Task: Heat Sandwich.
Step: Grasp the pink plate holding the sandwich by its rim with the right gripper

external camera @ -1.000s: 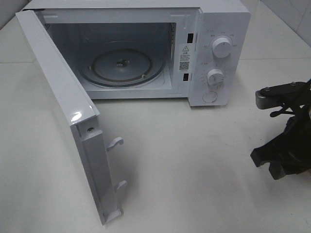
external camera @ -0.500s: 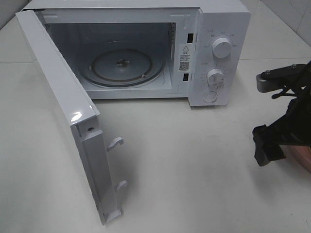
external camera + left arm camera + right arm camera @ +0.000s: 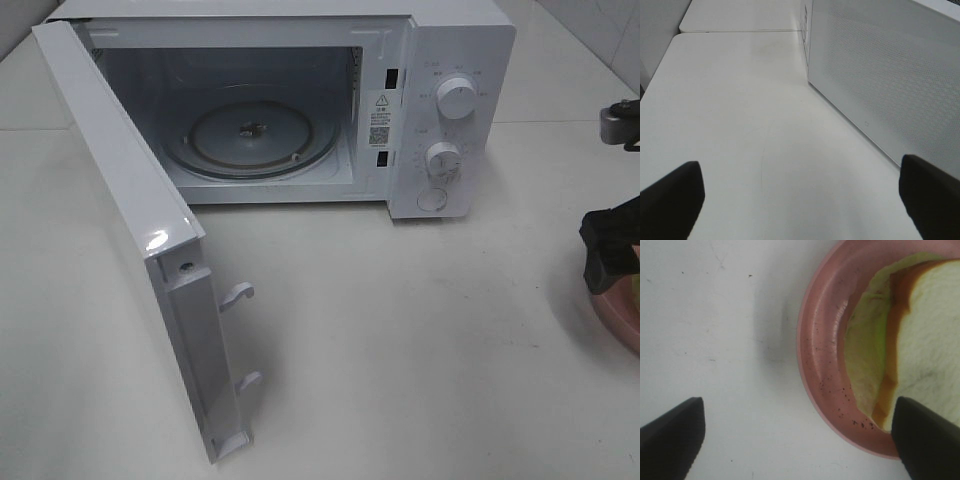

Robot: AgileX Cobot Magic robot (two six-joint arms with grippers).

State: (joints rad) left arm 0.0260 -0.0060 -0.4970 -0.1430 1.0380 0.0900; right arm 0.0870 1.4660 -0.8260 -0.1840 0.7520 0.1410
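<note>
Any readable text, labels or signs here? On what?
Nothing reads as words.
Sticker on the microwave front: warning triangle sign; print and square code under it too small.
Marks around the upper knob and lower knob: too small.
Both wrist views: none.

From high up I look down into the open white boxy microwave (image 3: 300,110). My left wrist camera sits low beside its dotted panel (image 3: 890,75); the right stares closely down at the salmon-pink round plate (image 3: 815,340), also edging the high view.
</note>
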